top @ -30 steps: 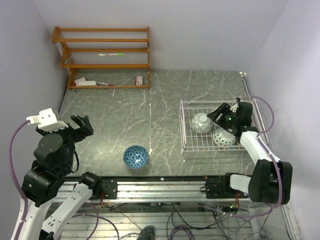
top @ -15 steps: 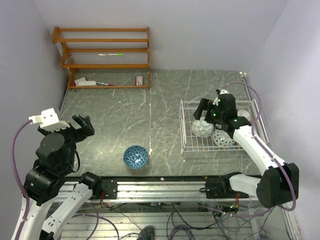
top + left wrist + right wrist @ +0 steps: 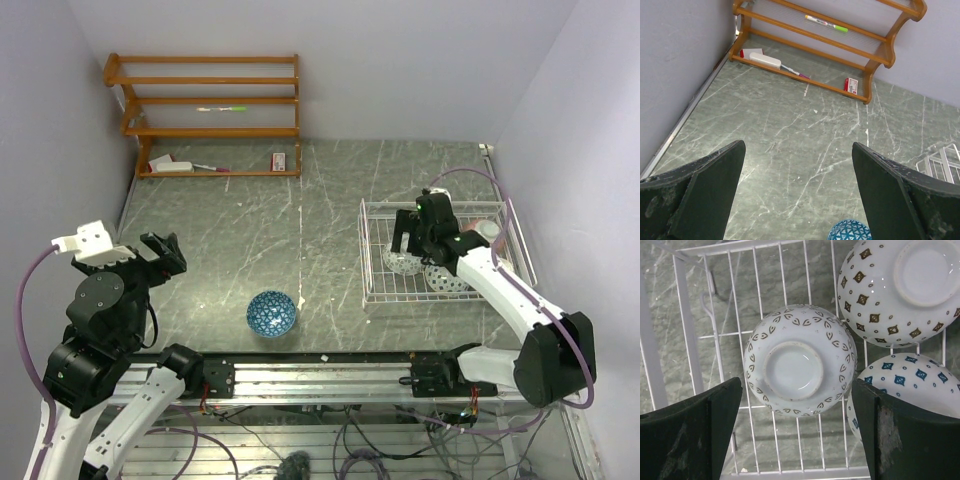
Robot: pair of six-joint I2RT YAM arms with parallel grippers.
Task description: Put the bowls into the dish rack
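The white wire rectangular dish rack (image 3: 371, 262) holds at least three small pale ceramic bowls, bottoms up: one ringed with leaf marks (image 3: 800, 367), one dotted with brown diamonds (image 3: 900, 285) and one with blue diamonds (image 3: 905, 385), the three crowded close together. The right gripper (image 3: 797, 435) hangs directly over the leaf-marked bowl, fingers spread wide either side of it and pinching nothing.

One round bowl with a blue patterned inside (image 3: 271, 313) sits upright on the grey stone table (image 3: 250, 230), well to the left of the rack and closer to the arm bases. The left gripper (image 3: 160, 252) is further left again, also spread and empty. In its wrist view only the blue bowl's far rim (image 3: 849, 231) peeks in at the bottom, right of centre between the fingers. The left arm looks the nearer one; being round, the bowl offers no preferred axis, so a rim pinch from above should do.
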